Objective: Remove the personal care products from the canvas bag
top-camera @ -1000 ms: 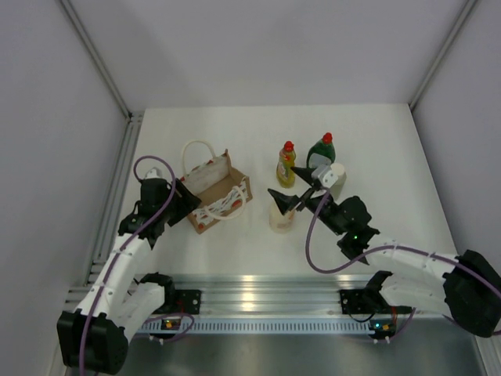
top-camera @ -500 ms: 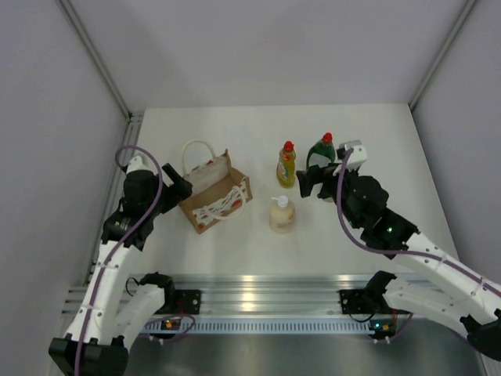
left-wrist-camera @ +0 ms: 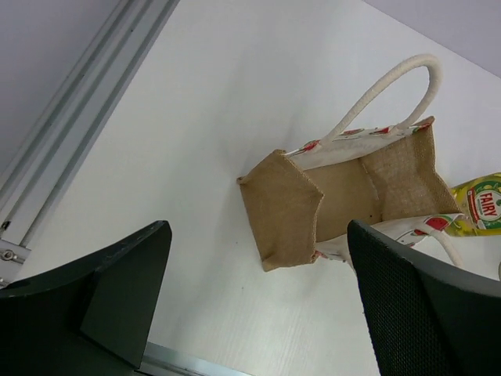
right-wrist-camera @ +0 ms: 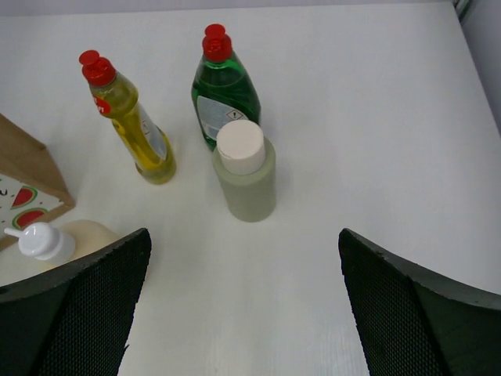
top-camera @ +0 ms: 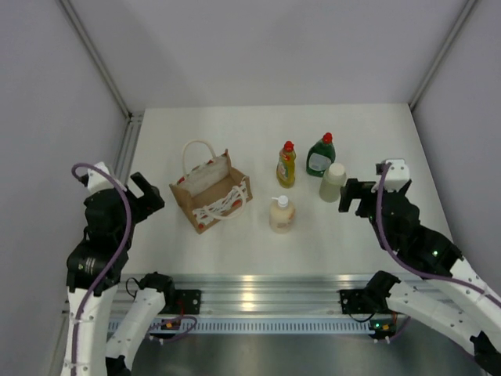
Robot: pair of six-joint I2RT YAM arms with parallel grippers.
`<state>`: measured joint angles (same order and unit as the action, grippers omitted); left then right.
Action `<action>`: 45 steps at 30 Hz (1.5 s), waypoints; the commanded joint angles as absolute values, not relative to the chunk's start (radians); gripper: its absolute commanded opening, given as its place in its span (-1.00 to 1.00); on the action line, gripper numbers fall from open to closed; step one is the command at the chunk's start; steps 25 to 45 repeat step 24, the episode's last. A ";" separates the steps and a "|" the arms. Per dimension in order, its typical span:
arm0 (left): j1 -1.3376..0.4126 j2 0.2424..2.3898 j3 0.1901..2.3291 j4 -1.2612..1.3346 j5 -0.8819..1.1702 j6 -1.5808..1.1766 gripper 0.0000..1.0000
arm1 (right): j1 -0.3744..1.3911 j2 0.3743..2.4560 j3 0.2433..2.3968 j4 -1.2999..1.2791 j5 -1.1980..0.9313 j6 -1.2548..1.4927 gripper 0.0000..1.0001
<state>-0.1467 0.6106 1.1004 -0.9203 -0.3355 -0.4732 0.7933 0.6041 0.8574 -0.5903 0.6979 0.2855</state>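
Note:
The canvas bag stands open on the table, left of centre; the left wrist view shows its inside bare. Right of it stand the yellow bottle, the dark green bottle, the cream cylinder and the cream pump bottle. All also show in the right wrist view: yellow bottle, green bottle, cylinder, pump bottle. My left gripper is open and empty, left of the bag. My right gripper is open and empty, right of the cylinder.
A metal rail runs along the table's left edge, and an aluminium rail runs along the near edge. Grey walls enclose the table on the left, back and right.
Both arms have pulled back toward their bases. My right gripper drew back from the cream pump bottle; the cream cylinder still stands beside the green bottle. My left gripper moved left, away from the bag.

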 commanded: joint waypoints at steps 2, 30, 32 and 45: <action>-0.152 0.526 1.115 -0.974 -0.362 -0.385 0.97 | 0.781 0.488 0.936 -0.764 0.784 0.291 0.99; -0.155 0.403 1.085 -0.965 -0.390 -0.380 0.97 | 0.779 0.350 0.942 -0.813 0.882 0.248 0.99; -0.155 0.403 1.085 -0.965 -0.390 -0.380 0.97 | 0.779 0.350 0.942 -0.813 0.882 0.248 0.99; -0.155 0.403 1.085 -0.965 -0.390 -0.380 0.97 | 0.779 0.350 0.942 -0.813 0.882 0.248 0.99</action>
